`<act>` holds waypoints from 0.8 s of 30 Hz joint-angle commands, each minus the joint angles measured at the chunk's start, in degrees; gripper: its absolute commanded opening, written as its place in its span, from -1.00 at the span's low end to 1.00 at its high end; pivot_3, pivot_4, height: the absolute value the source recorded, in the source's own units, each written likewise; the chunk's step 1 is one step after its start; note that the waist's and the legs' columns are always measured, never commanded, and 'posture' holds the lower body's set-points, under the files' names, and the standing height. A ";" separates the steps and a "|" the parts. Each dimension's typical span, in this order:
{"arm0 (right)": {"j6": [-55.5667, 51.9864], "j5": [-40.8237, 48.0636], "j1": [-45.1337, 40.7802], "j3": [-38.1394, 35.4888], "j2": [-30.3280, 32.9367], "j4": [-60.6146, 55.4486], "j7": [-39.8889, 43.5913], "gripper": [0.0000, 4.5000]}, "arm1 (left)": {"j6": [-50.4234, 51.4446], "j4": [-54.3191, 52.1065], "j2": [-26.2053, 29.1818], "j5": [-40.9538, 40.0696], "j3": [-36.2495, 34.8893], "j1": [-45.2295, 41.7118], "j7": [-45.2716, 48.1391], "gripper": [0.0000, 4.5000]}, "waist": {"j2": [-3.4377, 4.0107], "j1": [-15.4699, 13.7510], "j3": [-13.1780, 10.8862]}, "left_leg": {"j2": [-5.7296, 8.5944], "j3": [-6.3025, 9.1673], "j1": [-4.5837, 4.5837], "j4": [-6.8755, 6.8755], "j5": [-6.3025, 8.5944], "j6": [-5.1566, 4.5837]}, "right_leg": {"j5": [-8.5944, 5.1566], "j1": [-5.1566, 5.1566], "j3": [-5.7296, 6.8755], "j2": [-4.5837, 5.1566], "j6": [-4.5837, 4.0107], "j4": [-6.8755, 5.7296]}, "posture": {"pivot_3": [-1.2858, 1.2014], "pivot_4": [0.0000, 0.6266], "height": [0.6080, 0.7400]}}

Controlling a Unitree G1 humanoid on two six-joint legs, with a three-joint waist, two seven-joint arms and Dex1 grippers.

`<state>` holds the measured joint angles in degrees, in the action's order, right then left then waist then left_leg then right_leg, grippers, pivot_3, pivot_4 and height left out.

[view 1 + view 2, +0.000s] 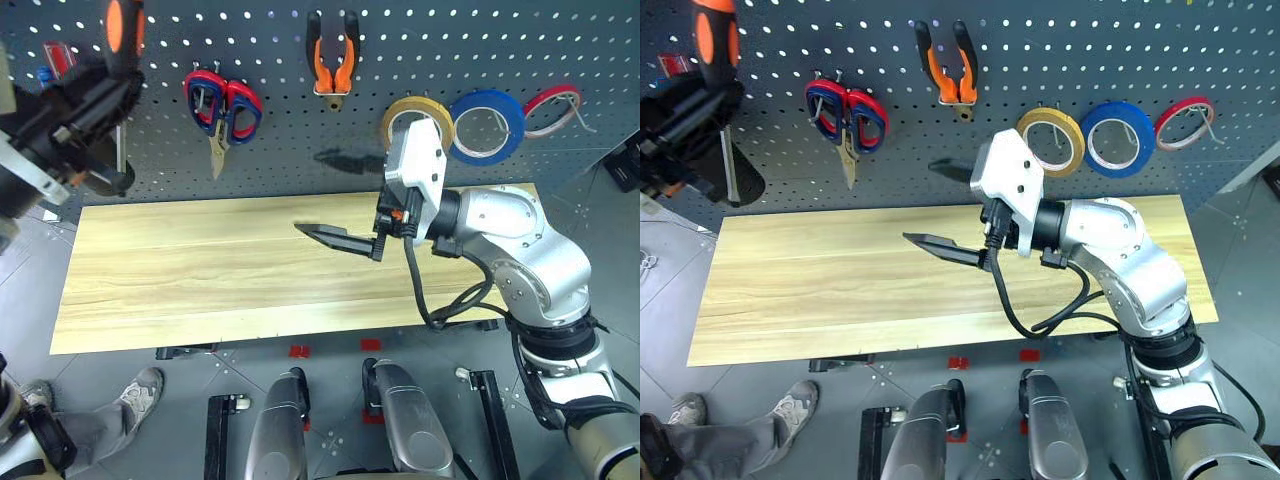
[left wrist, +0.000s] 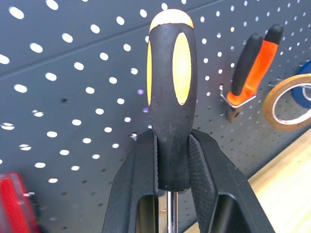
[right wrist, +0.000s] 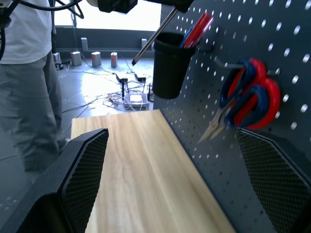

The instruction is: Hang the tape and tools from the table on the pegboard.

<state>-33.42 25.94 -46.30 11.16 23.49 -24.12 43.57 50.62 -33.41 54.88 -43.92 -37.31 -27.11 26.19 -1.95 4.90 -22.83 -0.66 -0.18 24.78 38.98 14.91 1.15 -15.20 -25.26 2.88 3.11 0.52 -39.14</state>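
My left gripper point(image 2: 172, 141) is shut on the black part of an orange-black screwdriver handle point(image 2: 170, 92). It holds the tool raised in front of the pegboard point(image 1: 270, 120) at the upper left point(image 1: 125, 30). The screwdriver's shaft point(image 3: 153, 36) slants down beside a black cup. Orange-black pliers point(image 1: 322, 68) and the tan tape ring point(image 1: 1051, 111) hang on pegboard hooks. My right gripper point(image 1: 335, 238) is open with nothing in it, pointing left above the middle of the wooden table point(image 1: 200, 270).
Red-and-blue scissors point(image 1: 222, 105), a blue roll point(image 1: 488, 125) and a thin red roll point(image 1: 552, 105) hang on the board. The black cup point(image 3: 170, 63) holds red and blue items point(image 3: 197, 29). A person point(image 3: 24, 73) stands at the table's left end.
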 commanded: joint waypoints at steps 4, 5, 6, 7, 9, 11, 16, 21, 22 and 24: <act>1.03 1.21 -1.85 -1.04 -0.28 -0.61 1.57 1.00 | -5.43 1.57 2.90 3.64 -3.26 1.44 2.12 -0.77 | -0.18 -0.20 0.20 | 0.01 0.03 0.01 0.00 -0.01 0.01 | 0.00 0.02 0.04 0.01 -0.01 0.02 | -0.10 -0.10 1.00; 1.34 1.01 -1.78 -0.89 -0.20 -0.40 1.85 1.00 | -6.19 2.07 3.06 4.13 -3.34 1.61 2.27 -0.77 | -0.24 -0.23 0.28 | 0.01 0.02 0.01 -0.01 0.00 0.01 | 0.01 0.02 0.03 0.01 -0.01 0.03 | -0.10 -0.11 1.00; 1.76 0.67 -1.62 -0.60 -0.15 -0.20 2.16 1.00 | -7.28 2.90 3.24 4.95 -3.32 1.64 2.46 -0.77 | -0.30 -0.24 0.32 | 0.02 0.01 0.01 -0.01 -0.01 0.01 | 0.01 0.02 0.03 0.02 -0.01 0.03 | -0.10 -0.13 1.00; 2.04 0.47 -1.42 -0.30 -0.31 -0.26 2.25 1.00 | -8.69 4.14 3.36 6.02 -3.32 1.47 2.65 -0.77 | -0.40 -0.24 0.42 | 0.02 0.01 0.01 0.00 -0.01 0.00 | 0.01 0.02 0.03 0.02 -0.02 0.02 | -0.10 -0.15 1.00; 2.50 0.13 -1.30 0.11 -0.73 -0.22 2.23 1.00 | -10.75 6.09 3.40 7.21 -3.20 1.10 2.99 -0.77 | -0.52 -0.21 0.79 | 0.00 0.02 0.01 0.00 -0.01 0.01 | 0.02 0.01 0.04 0.01 -0.03 0.02 | -0.10 -0.17 1.00; 2.93 -0.18 -1.48 0.30 -1.10 0.11 2.06 1.00 | -13.00 8.13 3.75 8.49 -2.84 0.24 3.13 -0.77 | -0.60 -0.20 0.96 | 0.00 0.01 0.01 0.00 -0.01 0.01 | 0.03 0.01 0.04 0.01 -0.04 0.01 | -0.11 -0.20 1.00; 3.69 -0.66 -1.54 0.51 -1.69 0.32 1.60 1.00 | -19.19 13.61 4.55 12.33 -2.52 -2.14 3.27 -0.77 | -0.93 -0.18 2.16 | 0.01 0.00 0.01 0.01 -0.03 0.01 | 0.05 0.01 0.04 0.01 -0.09 0.02 | -0.12 -0.24 1.00; 4.32 -1.17 -1.54 0.88 -2.00 0.45 1.29 1.00 | -26.05 19.30 4.84 16.10 -0.28 -6.85 2.17 -0.77 | -1.01 -0.15 3.38 | 0.02 -0.01 0.01 0.03 -0.04 0.00 | 0.07 0.02 0.04 0.01 -0.10 -0.01 | -0.12 -0.27 1.00; 4.50 -1.25 -1.59 0.91 -2.14 0.56 1.23 1.00 | -27.95 20.46 4.92 17.44 0.30 -7.10 2.36 -0.77 | -1.03 -0.15 3.59 | 0.03 -0.01 0.01 0.03 -0.04 0.00 | 0.07 0.02 0.03 0.01 -0.10 -0.02 | -0.12 -0.27 1.00; 4.93 -1.54 -1.66 1.12 -2.61 0.87 1.11 1.00 | -31.87 23.44 4.49 19.90 1.71 -7.84 2.36 -0.77 | -1.01 -0.14 3.83 | 0.03 -0.03 0.01 0.03 -0.04 0.00 | 0.07 0.02 0.02 0.01 -0.10 -0.01 | -0.11 -0.28 1.00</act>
<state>-30.31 24.68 -47.72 12.55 21.32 -22.10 44.88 22.81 -11.33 58.38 -26.33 -35.62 -33.89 28.81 -2.96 4.76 -19.00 -0.63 -0.21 24.79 39.01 14.87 1.15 -15.12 -25.24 2.90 3.12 0.42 -39.16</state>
